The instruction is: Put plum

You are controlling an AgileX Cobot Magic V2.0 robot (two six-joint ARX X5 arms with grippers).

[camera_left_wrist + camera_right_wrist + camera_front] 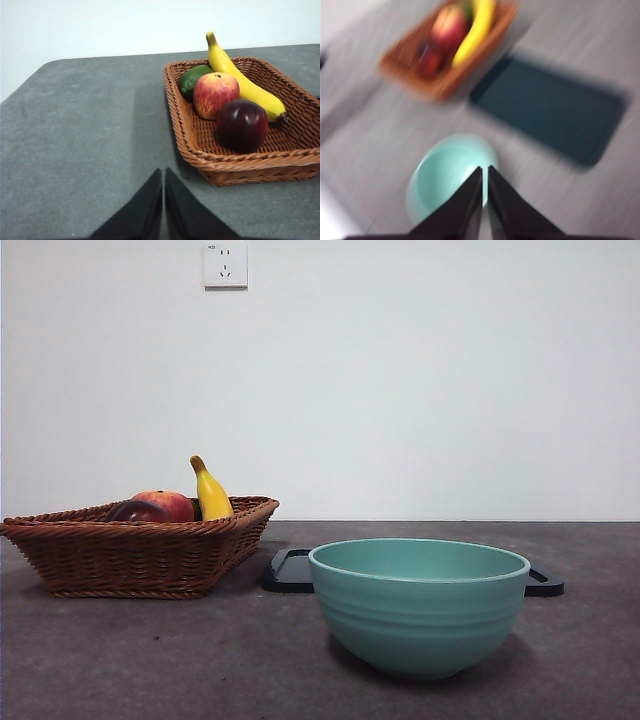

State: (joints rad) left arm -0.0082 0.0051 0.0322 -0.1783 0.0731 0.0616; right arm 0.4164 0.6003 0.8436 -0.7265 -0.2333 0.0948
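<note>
Plum lies in the wicker basket, right of centre in the left wrist view, touching the banana. Left pincer and right pincer both pressed closed, empty. Recommended: spread wide, descend from above, clear the peach-like fruit. Plum is near-round; no evident long axis or heading.

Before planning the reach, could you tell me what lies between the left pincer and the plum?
Bare table, then the basket's near rim, as the left wrist view shows.

plum 1 | peach 1 | banana 1 | avocado 1 | basket 1 | bowl 1 | tray 1
</note>
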